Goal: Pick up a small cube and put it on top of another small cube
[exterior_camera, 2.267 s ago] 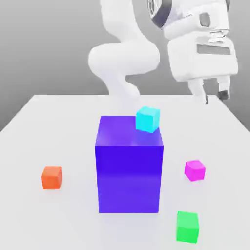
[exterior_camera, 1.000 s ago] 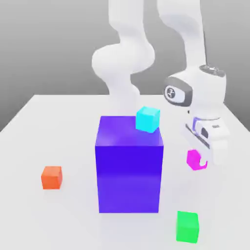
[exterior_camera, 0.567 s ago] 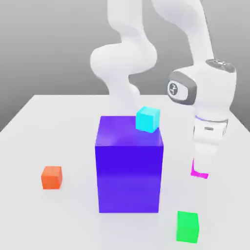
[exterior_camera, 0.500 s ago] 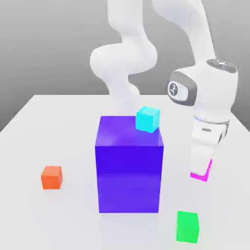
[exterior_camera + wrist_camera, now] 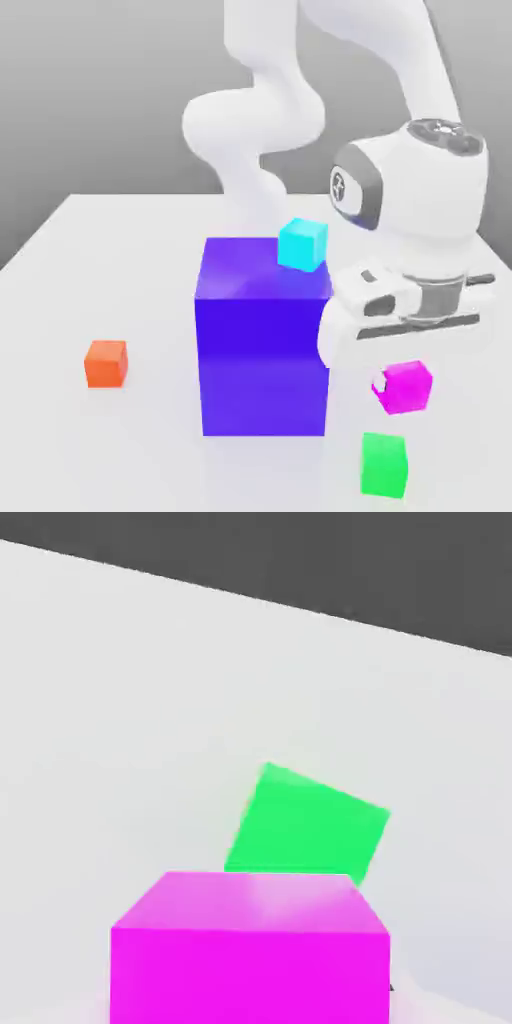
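Note:
The small magenta-pink cube (image 5: 408, 388) hangs just under my hand, off the table, at the exterior view's right of the big purple-blue block (image 5: 264, 350). My gripper (image 5: 399, 386) is shut on it, and the white hand body sits right above it. The green cube (image 5: 384, 465) rests on the table a short way in front of and below the held cube. In the hand view the magenta cube (image 5: 250, 947) is close up, with the green cube (image 5: 305, 827) on the table beyond it.
A cyan cube (image 5: 302, 244) sits on the back right corner of the purple-blue block's top. An orange cube (image 5: 106, 363) lies on the white table (image 5: 100, 260) at the exterior view's left. The arm's elbow rises behind the block.
The hand has turned and come forward toward the green cube, carrying the magenta cube with it. The other cubes have not moved.

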Robot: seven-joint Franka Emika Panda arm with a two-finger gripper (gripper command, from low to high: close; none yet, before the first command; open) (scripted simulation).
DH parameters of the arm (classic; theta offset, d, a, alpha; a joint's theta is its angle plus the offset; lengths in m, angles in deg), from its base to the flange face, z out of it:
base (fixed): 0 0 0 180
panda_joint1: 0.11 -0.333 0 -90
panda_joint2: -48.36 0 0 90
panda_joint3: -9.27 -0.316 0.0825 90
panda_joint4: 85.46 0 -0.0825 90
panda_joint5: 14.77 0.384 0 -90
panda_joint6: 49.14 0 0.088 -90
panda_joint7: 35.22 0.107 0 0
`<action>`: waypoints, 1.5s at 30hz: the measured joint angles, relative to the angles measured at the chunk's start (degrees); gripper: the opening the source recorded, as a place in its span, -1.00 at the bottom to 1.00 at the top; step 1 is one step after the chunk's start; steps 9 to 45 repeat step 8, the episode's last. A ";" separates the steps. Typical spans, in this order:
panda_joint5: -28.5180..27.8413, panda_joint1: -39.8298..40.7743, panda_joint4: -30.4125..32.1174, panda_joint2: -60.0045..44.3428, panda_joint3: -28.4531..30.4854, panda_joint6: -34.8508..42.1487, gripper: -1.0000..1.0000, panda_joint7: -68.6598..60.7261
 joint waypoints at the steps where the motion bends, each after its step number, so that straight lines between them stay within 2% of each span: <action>1: 0.46 0.13 -0.45 -1.32 0.09 -0.87 -1.00 0.74; 4: 1.97 0.59 -1.09 -6.87 -0.41 -5.75 -1.00 0.60; 5: 2.45 0.85 -1.22 -8.79 -0.77 -7.53 1.00 0.32; 45: 2.45 0.85 -1.22 -8.79 -0.77 -7.53 1.00 0.32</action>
